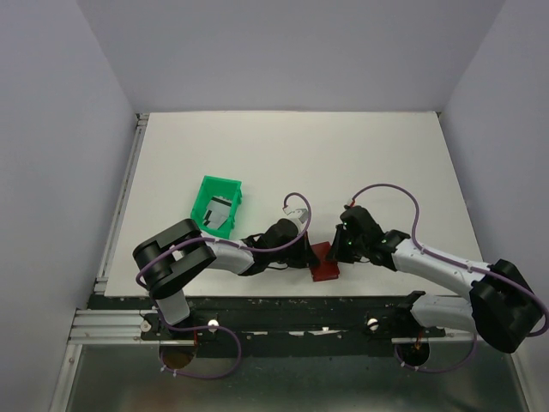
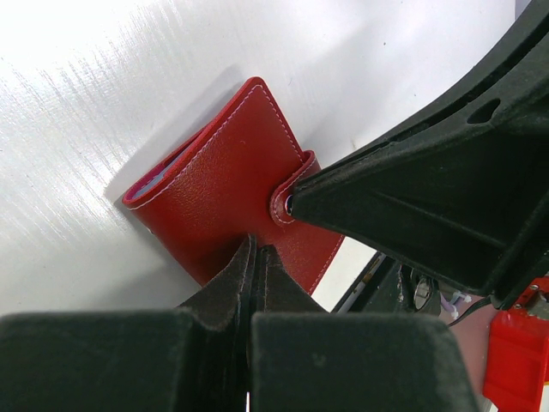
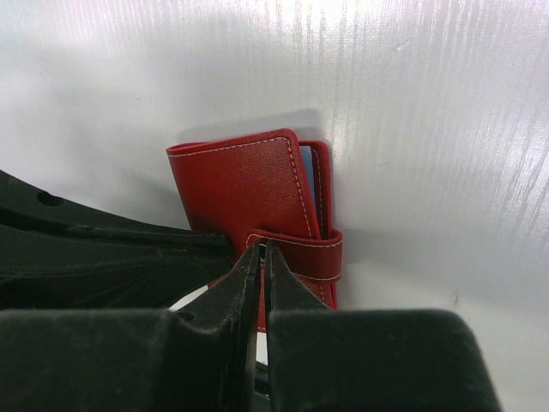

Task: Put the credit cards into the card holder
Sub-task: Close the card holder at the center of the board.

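Note:
The dark red card holder (image 1: 326, 263) lies folded near the table's front edge, with a little light blue showing at its open edge (image 3: 306, 172). My left gripper (image 2: 256, 245) is shut, and its tips rest against the red cover (image 2: 219, 184). From the other side my right gripper (image 3: 262, 246) is shut on the end of the holder's strap (image 3: 300, 249), by the snap. Both grippers meet over the holder in the top view, the left gripper (image 1: 310, 255) and the right gripper (image 1: 340, 247). The grey credit cards (image 1: 220, 212) lie in a green tray to the left.
The green plastic tray (image 1: 206, 190) stands left of the middle, tilted, just beyond the left arm. The table's front edge and the black rail with the arm bases run right in front of the card holder. White walls enclose the table.

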You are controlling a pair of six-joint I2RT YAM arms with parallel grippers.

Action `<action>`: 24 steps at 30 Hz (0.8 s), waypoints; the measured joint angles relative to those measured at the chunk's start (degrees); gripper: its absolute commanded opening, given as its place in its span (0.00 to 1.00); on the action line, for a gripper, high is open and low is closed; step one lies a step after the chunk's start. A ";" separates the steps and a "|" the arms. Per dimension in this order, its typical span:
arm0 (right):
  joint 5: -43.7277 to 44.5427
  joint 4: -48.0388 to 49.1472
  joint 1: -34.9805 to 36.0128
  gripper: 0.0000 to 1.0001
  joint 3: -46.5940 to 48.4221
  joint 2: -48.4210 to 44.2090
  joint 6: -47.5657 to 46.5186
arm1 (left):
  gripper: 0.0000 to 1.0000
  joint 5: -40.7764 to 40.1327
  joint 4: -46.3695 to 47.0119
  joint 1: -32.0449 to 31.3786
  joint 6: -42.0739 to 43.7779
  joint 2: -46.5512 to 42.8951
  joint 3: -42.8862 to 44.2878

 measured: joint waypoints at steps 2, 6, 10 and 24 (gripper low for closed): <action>-0.13 0.09 0.00 0.13 0.00 0.20 0.00 | 0.00 0.00 0.00 0.00 0.00 0.00 0.00; -0.42 0.20 -0.02 0.13 0.02 0.81 0.00 | 0.00 0.00 0.00 0.00 0.00 0.00 0.00; -0.57 0.39 -0.04 0.13 0.09 1.14 0.00 | 0.00 0.00 0.00 0.00 0.00 0.02 0.00; -0.52 -3.58 -0.24 0.13 5.20 6.58 -0.79 | 0.00 0.00 -0.02 0.02 0.02 0.02 0.00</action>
